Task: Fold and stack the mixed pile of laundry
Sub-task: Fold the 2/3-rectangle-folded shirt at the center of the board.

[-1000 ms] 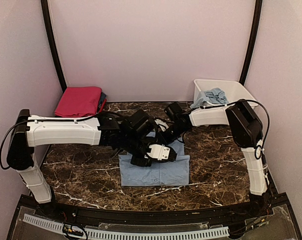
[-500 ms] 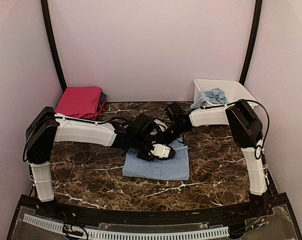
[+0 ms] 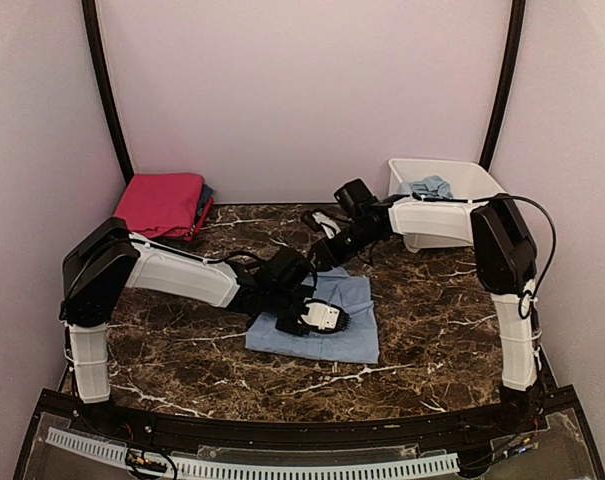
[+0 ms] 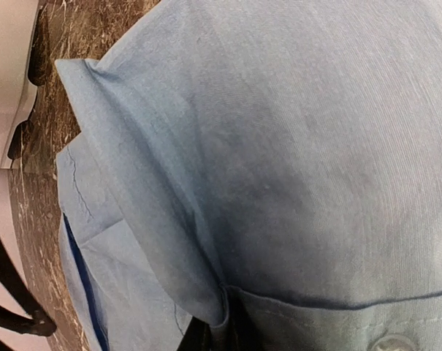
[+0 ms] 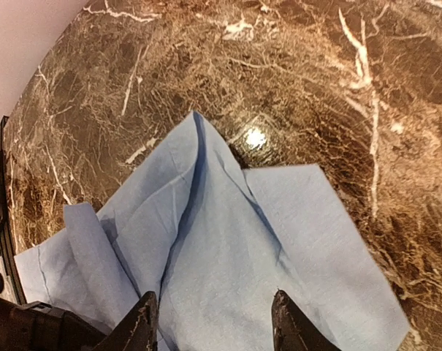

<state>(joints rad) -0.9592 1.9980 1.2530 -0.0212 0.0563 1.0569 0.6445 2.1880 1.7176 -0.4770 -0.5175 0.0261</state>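
At the centre of the brown marble table (image 3: pixel 432 300) lies the pale blue shirt (image 3: pixel 347 335), folded to a rough rectangle, its near edge fairly straight and its far edge looser; the left arm reaches in low from the left side, and the left gripper (image 3: pixel 307 322) rests on the shirt's left half; from the left wrist, cloth fills almost the whole view, and a raised fold of it runs down to the bottom edge where the jaws sit, pressed together on that fold as far as the view shows; a stitched seam and a pale button (image 4: pixel 387 342) show just beside the pinch. Over the far edge of the shirt hangs the right gripper (image 5: pixel 213 296), clear of the cloth; its jaws stand spread with nothing between them; below them lie overlapping layers of blue cloth, ending in a point against bare marble. Back in the far left corner sits a folded magenta-pink garment (image 3: pixel 157 203), with a dark piece (image 3: pixel 205 198) touching its right side; whether that piece lies under it or beside it I cannot tell. Across in the far right corner stands the white plastic tub (image 3: pixel 452 163); a crumpled pale blue garment (image 3: pixel 429 186) lies inside it, well apart from the shirt.
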